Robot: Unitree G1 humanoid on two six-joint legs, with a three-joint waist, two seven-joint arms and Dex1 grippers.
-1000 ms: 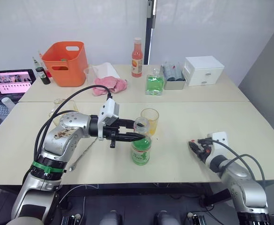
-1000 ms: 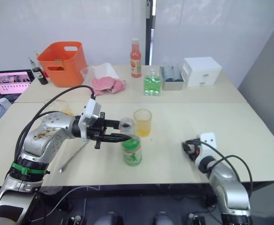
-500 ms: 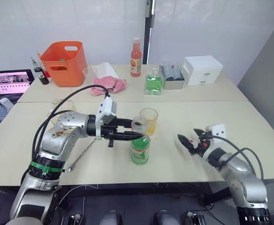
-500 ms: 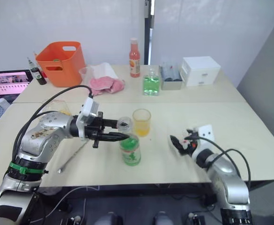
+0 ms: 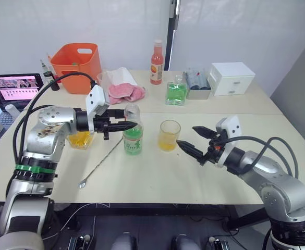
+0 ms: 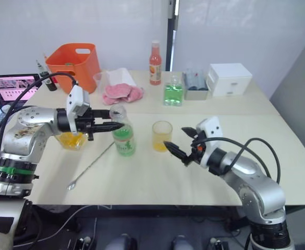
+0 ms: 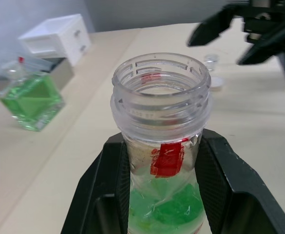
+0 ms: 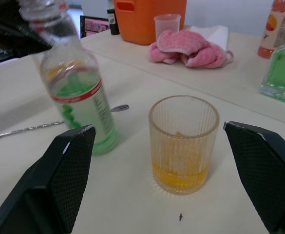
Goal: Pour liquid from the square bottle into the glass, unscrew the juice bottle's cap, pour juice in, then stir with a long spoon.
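Note:
The uncapped juice bottle point(image 5: 133, 139), green label and red neck band, is held just off the table, left of the glass point(image 5: 169, 135). My left gripper point(image 5: 129, 125) is shut around its neck, just under the open mouth point(image 7: 160, 78). The ribbed glass holds a little orange-yellow liquid. My right gripper point(image 5: 185, 135) hovers open just right of the glass, its fingers point(image 8: 73, 181) spread wide and pointing at it. The square bottle point(image 5: 80, 139) with orange-yellow liquid stands behind my left arm. On the table in front of the juice bottle lies the long spoon point(image 5: 103, 162). A small white cap point(image 7: 215, 82) lies beyond the bottle.
Along the back table stand an orange bucket point(image 5: 75, 61), a pink cloth point(image 5: 125, 92), a tall pink-orange bottle point(image 5: 156, 55), a green square bottle point(image 5: 175, 94), a grey tray point(image 5: 198, 91) and a white drawer box point(image 5: 232, 78). A laptop point(image 5: 14, 87) sits far left.
The camera has shifted. My right gripper has risen from the table's right front, opened, and come in beside the glass. The held juice bottle is now left of the glass instead of in front.

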